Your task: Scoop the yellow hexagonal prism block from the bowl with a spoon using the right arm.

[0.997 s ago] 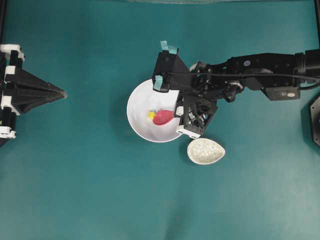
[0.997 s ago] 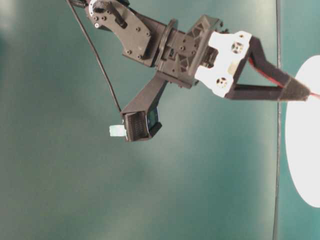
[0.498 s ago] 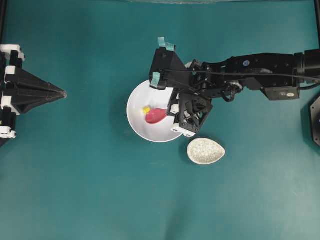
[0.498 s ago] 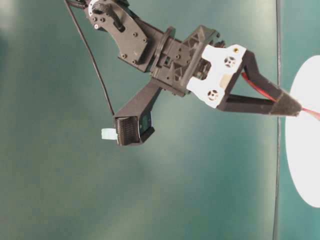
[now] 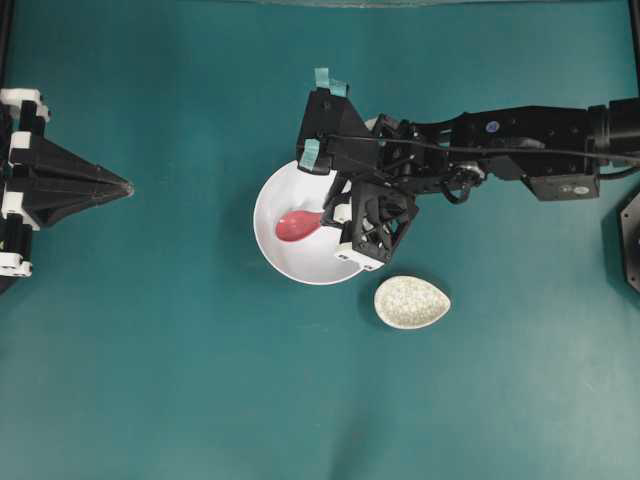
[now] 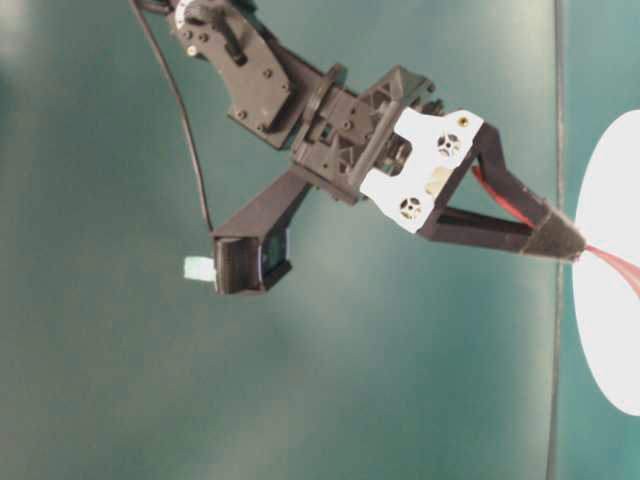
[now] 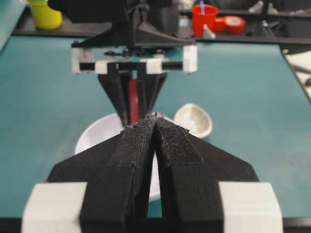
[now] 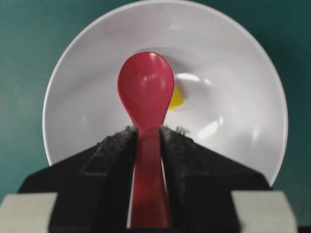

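right wrist-mounted view: right end effector [image 8: 146, 133] clamped the spoon [image 8: 146, 92] over the bowl [image 8: 243, 145]; block [image 8: 176, 98] seemingly beside the scoop, so sliding under it looked best.

Right end effector [image 8: 146, 145] clamped, angled down; left end effector [image 7: 154, 127] closed, level.

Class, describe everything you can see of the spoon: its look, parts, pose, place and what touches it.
The spoon is glossy pink-red, apparently plastic or ceramic, with a deep oval scoop and a short straight handle. The right gripper is shut on the handle, its dark padded fingers pressing both sides. The scoop reaches out over the inside of the white bowl, hiding most of the yellow block beside it. Whether the scoop touches the bowl or the block cannot be told.
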`<move>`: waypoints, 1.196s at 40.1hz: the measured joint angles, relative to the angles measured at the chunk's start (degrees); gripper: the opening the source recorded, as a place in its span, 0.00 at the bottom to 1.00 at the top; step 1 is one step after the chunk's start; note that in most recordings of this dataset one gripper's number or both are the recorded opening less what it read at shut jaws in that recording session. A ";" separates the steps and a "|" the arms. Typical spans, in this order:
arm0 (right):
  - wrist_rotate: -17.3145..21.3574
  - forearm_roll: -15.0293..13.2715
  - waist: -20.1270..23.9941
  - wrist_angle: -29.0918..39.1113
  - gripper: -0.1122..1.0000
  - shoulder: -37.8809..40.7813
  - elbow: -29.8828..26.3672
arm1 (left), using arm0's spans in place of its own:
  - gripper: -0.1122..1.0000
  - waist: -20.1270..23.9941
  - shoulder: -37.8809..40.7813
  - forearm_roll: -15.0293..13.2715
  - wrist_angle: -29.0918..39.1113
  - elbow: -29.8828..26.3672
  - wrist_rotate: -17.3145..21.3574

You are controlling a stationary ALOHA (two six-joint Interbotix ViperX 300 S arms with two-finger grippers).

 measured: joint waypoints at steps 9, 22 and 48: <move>0.00 -1.23 -0.09 0.18 0.33 -1.23 -0.97 | 0.10 0.00 0.00 0.00 0.00 0.00 0.00; 0.53 -3.08 0.00 6.94 0.33 -9.32 -1.05 | 0.10 0.09 0.00 0.00 0.00 0.00 -0.18; 0.70 -3.25 -0.09 13.54 0.33 -13.10 6.06 | 0.10 0.00 -0.09 0.00 -0.09 0.00 -0.18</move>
